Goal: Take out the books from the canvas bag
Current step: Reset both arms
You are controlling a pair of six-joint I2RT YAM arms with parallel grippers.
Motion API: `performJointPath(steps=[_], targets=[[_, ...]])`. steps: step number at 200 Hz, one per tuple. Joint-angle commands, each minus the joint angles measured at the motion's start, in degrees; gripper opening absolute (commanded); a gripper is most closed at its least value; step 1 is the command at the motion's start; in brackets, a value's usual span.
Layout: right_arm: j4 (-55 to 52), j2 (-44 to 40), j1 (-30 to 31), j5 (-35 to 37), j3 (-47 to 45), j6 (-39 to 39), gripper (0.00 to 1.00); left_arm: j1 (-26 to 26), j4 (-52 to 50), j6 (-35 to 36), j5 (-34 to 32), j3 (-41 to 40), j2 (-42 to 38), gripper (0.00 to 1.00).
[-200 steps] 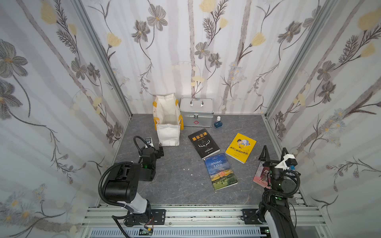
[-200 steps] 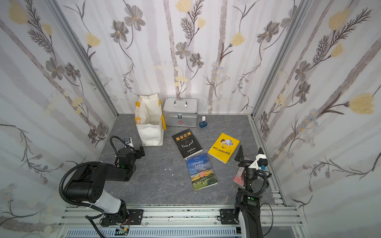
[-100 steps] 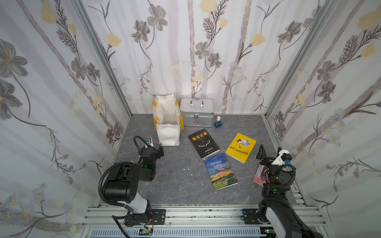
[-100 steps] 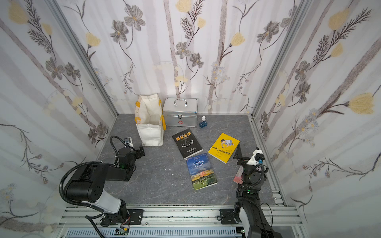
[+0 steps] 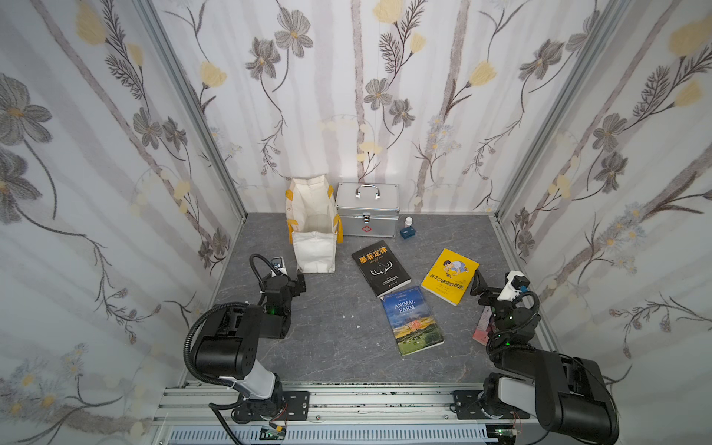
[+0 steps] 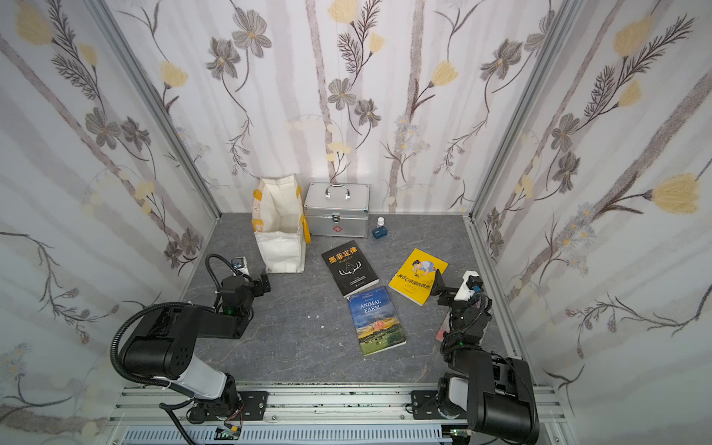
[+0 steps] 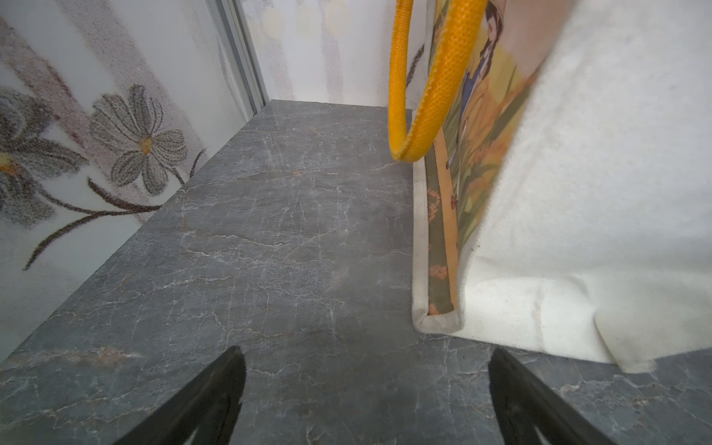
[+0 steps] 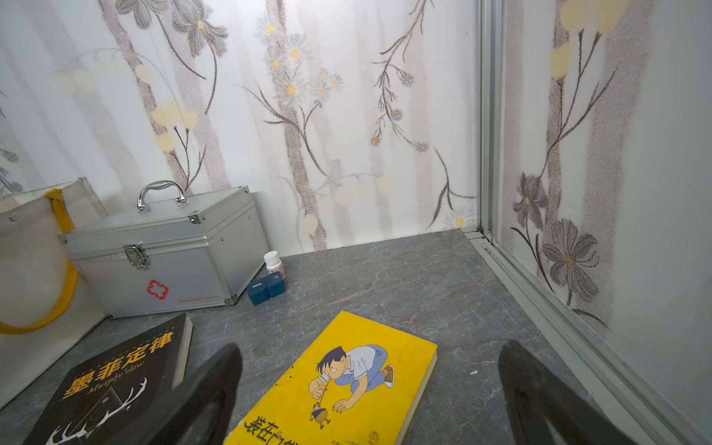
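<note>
Right arm (image 5: 512, 319) has moved toward the yellow book since a second ago; the left arm (image 5: 246, 335) has not shifted. Both pairs of fingers are spread wide and hold nothing: the right fingers (image 8: 215, 385) hang near the yellow book (image 5: 450, 276), the left fingers (image 7: 215, 389) near the canvas bag (image 5: 314, 246). All four books lie on the desk (image 5: 339, 346) outside the bag: the yellow one, a black book (image 5: 380, 267), an Animal Farm book (image 5: 412, 319), and a pink book (image 5: 481, 327) partly hidden under the right arm. The bag stands just beside a metal case (image 5: 368, 215).
</note>
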Motion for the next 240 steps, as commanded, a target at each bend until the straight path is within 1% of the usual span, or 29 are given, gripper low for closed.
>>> performJointPath(steps=[1, 9, 30, 41, 45, 58, 64, 76, 84, 91, 103, 118, 129, 149, 240], targets=[[-12.2, -4.5, 0.2, -1.4, 3.4, -0.7, 1.0, 0.1, 2.1, 0.3, -0.2, 0.2, 0.1, 1.0], [-12.5, -5.1, 0.4, -0.9, 2.8, -1.1, 1.0, 0.1, 2.1, 0.4, -0.2, 0.2, 0.1, 1.0], [-2.9, -4.5, 0.4, 0.5, -1.1, -2.1, 1.0, 0.1, 2.1, 0.3, -0.1, 0.2, 0.1, 1.0], [0.0, -3.5, 0.4, 1.4, -1.6, -2.8, 1.0, 0.1, 2.1, 0.3, -0.1, 0.2, 0.1, 1.0], [0.3, -2.9, 0.4, 2.2, -1.3, -1.8, 1.0, 0.1, 2.1, 0.3, -0.1, 0.2, 0.1, 1.0], [2.1, 0.9, 0.4, 1.3, -0.3, -0.8, 1.0, 0.1, 2.0, 0.3, -0.1, 0.1, 0.1, 1.0], [4.8, 3.8, 0.4, -0.3, -0.1, -0.7, 1.0, 0.1, 2.1, 0.3, -0.1, 0.1, 0.0, 1.0], [14.1, 9.9, 0.6, -4.1, -0.7, -1.6, 1.0, 0.1, 2.1, 0.3, 0.0, 0.2, 0.1, 1.0], [17.0, 12.0, 1.5, -3.3, -1.5, -3.2, 1.0, 0.1, 2.0, 0.4, 0.0, 0.1, 0.0, 1.0], [19.7, 13.1, 1.6, -3.4, -2.2, -2.5, 1.0, 0.1, 2.0, 0.4, 0.0, 0.2, 0.0, 1.0], [16.6, 11.6, 1.6, -2.5, -1.8, -2.9, 1.0, 0.1, 2.0, 0.4, 0.0, 0.2, 0.0, 1.0], [14.8, 12.3, 1.6, -3.8, -0.2, -2.9, 1.0, 0.1, 2.1, 0.3, 0.0, 0.2, 0.0, 1.0], [9.3, 11.7, 1.9, -4.2, 2.2, -3.7, 1.0, 0.1, 2.0, 0.3, 0.0, 0.2, 0.1, 1.0], [3.2, 11.2, 3.8, -1.5, 4.9, -5.5, 1.0, 0.1, 2.0, 0.3, 0.0, 0.2, 0.0, 1.0], [3.4, 11.3, 4.1, -1.1, 4.9, -5.6, 1.0, 0.2, 2.1, 0.3, 0.1, 0.2, 0.0, 1.0]])
